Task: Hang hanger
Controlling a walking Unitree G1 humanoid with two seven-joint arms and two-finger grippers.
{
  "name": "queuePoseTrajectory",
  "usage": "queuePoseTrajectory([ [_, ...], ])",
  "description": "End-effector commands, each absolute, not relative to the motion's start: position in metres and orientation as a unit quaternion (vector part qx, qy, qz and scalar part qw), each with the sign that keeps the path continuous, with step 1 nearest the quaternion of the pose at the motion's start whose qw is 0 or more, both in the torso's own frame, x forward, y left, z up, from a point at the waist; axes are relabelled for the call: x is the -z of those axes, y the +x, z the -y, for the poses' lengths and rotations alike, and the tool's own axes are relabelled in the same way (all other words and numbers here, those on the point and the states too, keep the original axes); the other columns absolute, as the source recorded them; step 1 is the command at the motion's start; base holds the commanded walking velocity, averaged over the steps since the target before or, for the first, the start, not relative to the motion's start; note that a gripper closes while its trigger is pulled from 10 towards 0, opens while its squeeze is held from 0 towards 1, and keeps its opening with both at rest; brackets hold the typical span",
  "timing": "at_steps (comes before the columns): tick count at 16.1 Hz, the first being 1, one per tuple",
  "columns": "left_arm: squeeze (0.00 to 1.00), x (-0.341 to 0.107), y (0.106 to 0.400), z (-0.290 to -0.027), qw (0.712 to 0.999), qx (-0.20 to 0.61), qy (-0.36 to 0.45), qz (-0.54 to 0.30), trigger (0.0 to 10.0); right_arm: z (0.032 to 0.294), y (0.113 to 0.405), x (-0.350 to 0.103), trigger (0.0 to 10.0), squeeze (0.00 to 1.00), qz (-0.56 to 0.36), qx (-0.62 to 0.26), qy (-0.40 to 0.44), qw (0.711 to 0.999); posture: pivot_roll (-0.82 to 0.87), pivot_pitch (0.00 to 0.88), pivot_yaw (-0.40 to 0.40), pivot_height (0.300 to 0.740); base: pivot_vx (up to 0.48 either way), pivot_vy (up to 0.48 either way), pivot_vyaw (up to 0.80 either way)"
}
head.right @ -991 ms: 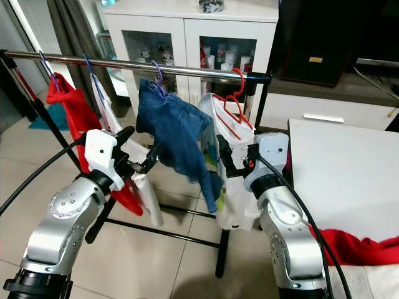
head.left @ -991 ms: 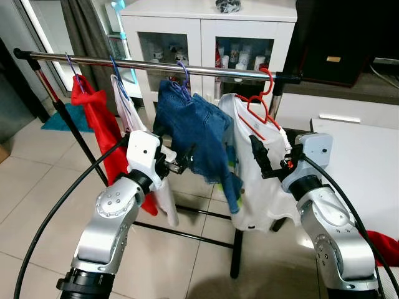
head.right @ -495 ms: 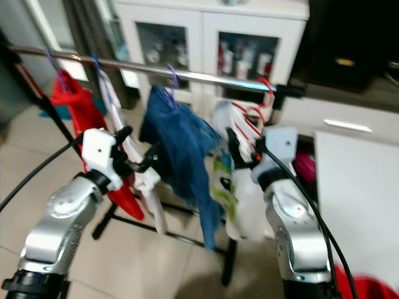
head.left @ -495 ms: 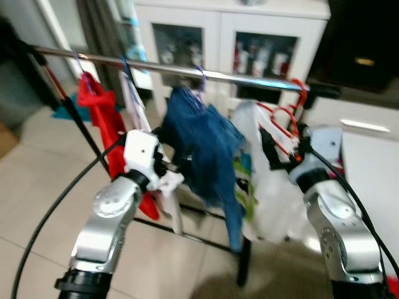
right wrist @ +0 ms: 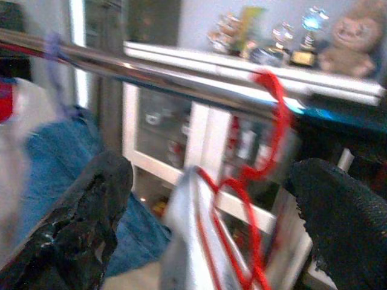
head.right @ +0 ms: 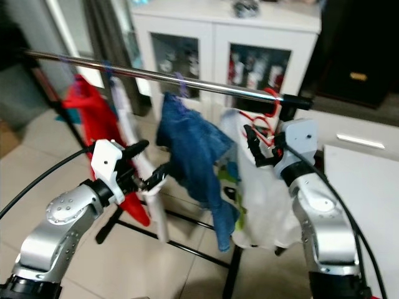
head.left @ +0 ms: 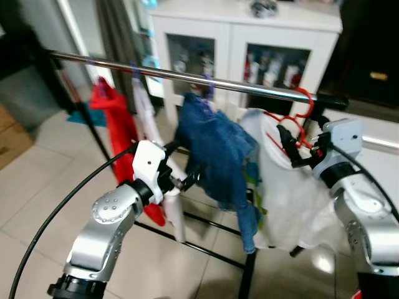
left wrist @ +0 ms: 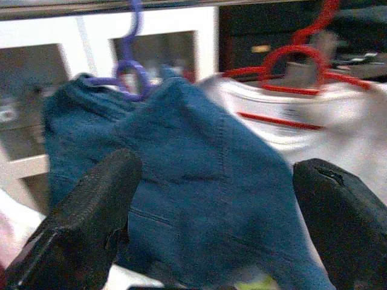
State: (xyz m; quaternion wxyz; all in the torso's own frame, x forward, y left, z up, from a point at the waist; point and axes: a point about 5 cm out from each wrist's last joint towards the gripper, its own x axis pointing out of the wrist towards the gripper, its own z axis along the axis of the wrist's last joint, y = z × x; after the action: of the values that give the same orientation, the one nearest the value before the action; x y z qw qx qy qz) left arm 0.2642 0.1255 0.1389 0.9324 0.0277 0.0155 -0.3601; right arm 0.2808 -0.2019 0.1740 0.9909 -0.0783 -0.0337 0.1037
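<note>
A red hanger (head.left: 292,122) carrying a white shirt (head.left: 293,187) hooks over the metal rail (head.left: 187,78), with the right pincer (head.left: 288,144) spread apart just below the rail beside it. The left pincer (head.left: 187,177), fingers apart, faces the blue garment (head.left: 218,152) on the rail; no writing is legible.

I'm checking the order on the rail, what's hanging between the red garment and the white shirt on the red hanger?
In the left eye view, a white garment and then the blue denim piece hang between the red garment and the white shirt on its red hanger.
</note>
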Motion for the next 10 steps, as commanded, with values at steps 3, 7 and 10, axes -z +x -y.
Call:
queuePoseTrajectory([
  [3,0.0,-0.141,0.253,-0.123,0.901,0.433,0.021,-0.028,10.0,0.216,0.288,-0.168,10.0,1.0,-0.02,-0.113,-0.08,0.99,-0.05,0.011,0.053,0.74,0.0,0.0,0.0],
  [7,0.0,-0.142,0.247,-0.121,0.881,0.471,0.016,-0.034,10.0,0.217,0.306,-0.159,10.0,0.0,-0.074,-0.141,-0.079,0.984,-0.05,0.004,0.059,0.74,0.0,0.0,0.0],
  [10,0.0,-0.141,0.246,-0.121,0.88,0.473,0.014,-0.036,10.0,0.215,0.319,-0.156,10.0,0.0,-0.085,-0.132,-0.084,0.984,-0.05,0.004,0.059,0.74,0.0,0.0,0.0],
])
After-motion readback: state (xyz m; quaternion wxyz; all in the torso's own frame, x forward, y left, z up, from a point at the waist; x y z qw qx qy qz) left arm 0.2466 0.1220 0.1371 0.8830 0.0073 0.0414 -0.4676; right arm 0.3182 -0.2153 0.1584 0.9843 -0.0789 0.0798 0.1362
